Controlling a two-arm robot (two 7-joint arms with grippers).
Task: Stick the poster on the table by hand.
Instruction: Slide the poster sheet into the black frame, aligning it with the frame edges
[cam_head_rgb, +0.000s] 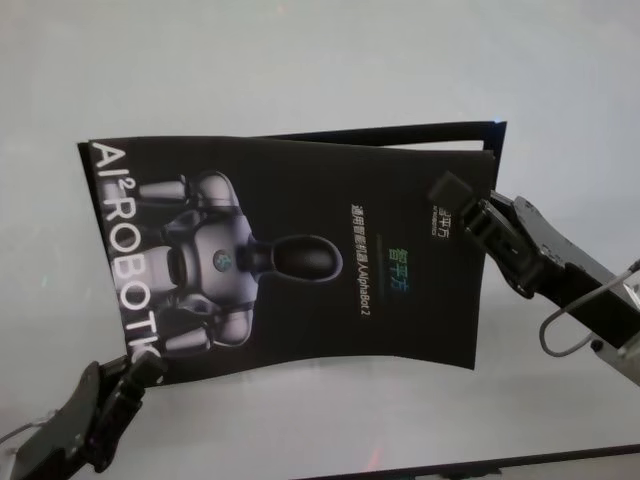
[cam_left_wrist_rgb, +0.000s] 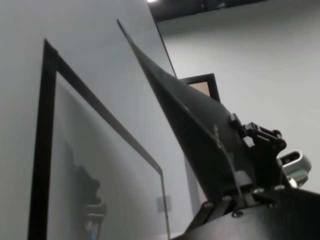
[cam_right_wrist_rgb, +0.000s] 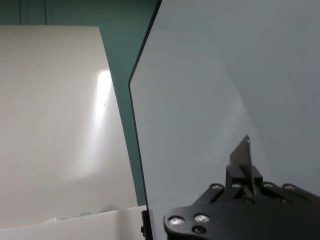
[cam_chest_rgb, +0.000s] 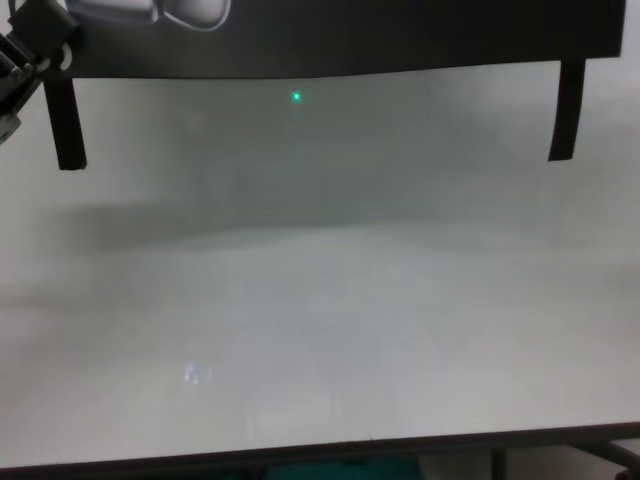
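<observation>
Both pincers, left pincer (cam_head_rgb: 140, 368) and right pincer (cam_head_rgb: 462, 205), are closed on the poster (cam_head_rgb: 300, 260), held above the surface (cam_chest_rgb: 320, 330); lower it level onto the tape frame on the table

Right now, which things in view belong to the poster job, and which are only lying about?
Job:
- poster, held up
- table
- left claw at its near corner
- right claw at its far side
- tape frame on the table

Lying about:
- nothing visible
</observation>
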